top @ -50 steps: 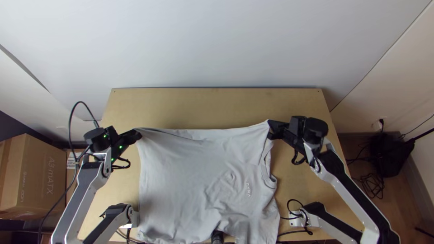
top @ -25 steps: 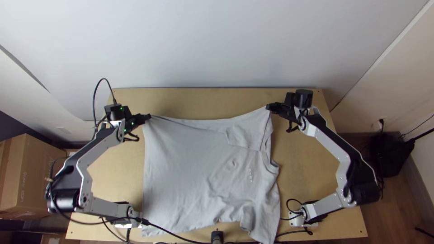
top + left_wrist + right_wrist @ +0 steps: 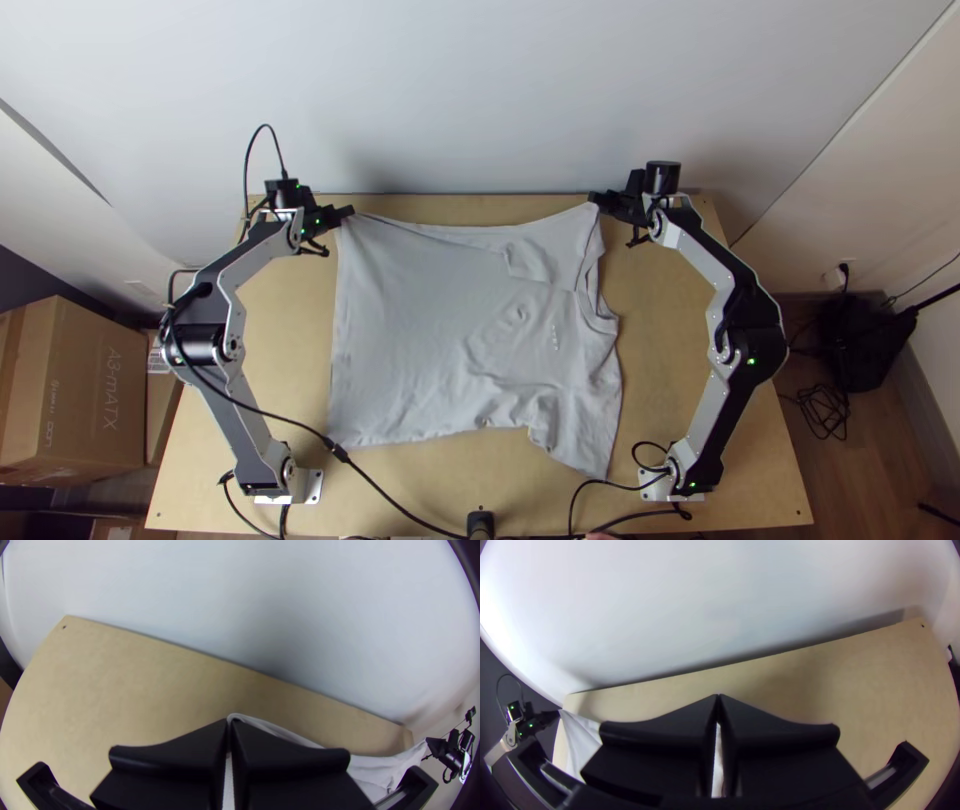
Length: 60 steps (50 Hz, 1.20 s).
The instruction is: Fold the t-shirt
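Observation:
The light grey t-shirt (image 3: 430,330) lies spread over the middle of the table, its far edge stretched between both grippers and its near part wrinkled. At its far left corner my left gripper (image 3: 346,213) is shut on the cloth; in the left wrist view the fingers of the left gripper (image 3: 229,723) pinch a fold of the shirt (image 3: 372,771). My right gripper (image 3: 594,198) holds the far right corner near the table's back edge. From the right wrist view, the right gripper (image 3: 718,699) is closed, with a strip of shirt (image 3: 716,760) between its fingers.
Bare wood of the table (image 3: 690,400) shows to the right of the shirt and along the near side. A white wall (image 3: 480,90) rises behind the back edge. A black cable (image 3: 390,500) runs across the near left part, and a black post (image 3: 481,524) stands at the near edge.
Both grippers have moved toward the table's back edge, drawing the shirt with them. Its near hem has slid away from the table's near edge, and the left gripper has also shifted somewhat right.

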Available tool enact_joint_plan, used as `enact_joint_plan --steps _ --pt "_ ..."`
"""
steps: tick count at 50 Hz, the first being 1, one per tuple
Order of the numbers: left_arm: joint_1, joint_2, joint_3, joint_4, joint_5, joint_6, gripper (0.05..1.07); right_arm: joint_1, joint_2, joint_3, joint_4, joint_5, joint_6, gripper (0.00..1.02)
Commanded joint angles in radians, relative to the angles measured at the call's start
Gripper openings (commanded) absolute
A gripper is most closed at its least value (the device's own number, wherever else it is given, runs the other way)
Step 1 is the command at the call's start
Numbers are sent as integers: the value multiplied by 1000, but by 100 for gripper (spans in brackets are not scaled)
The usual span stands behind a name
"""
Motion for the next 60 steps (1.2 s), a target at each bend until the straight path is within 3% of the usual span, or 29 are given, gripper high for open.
enact_joint_plan --steps 1,12,14,16,18,21,24,30,41,48,54,60 --pt "-5 63 125 -31 1 -4 8 -25 64 97 -20 4 23 2" --pt "-21 147 284 -99 0 -7 8 -47 133 223 -75 11 34 2" --pt "-22 156 301 -105 1 -7 14 -50 136 232 -75 11 25 3" --pt "-24 166 315 -108 3 -6 41 -54 133 242 -75 11 22 15" --pt "-24 167 327 -118 3 -7 65 -63 128 252 -79 11 28 40" --pt "-27 166 361 -137 -2 -22 80 -85 119 281 -106 9 88 75" --pt "-25 139 408 -166 -3 -79 85 -102 125 350 -207 9 124 99" --pt "-22 109 526 -250 -3 -122 96 -146 130 475 -361 8 123 99" --pt "-5 44 619 -467 23 -130 101 -221 -41 455 -743 -40 98 99" --pt "-1 -89 591 -614 50 -108 101 -284 -225 297 -928 -86 14 99" --pt "-1 -256 470 -626 61 -84 101 -346 -395 44 -941 -130 -80 99" --pt "-10 -404 390 -649 64 -79 101 -389 -516 -220 -1004 -196 -121 96"
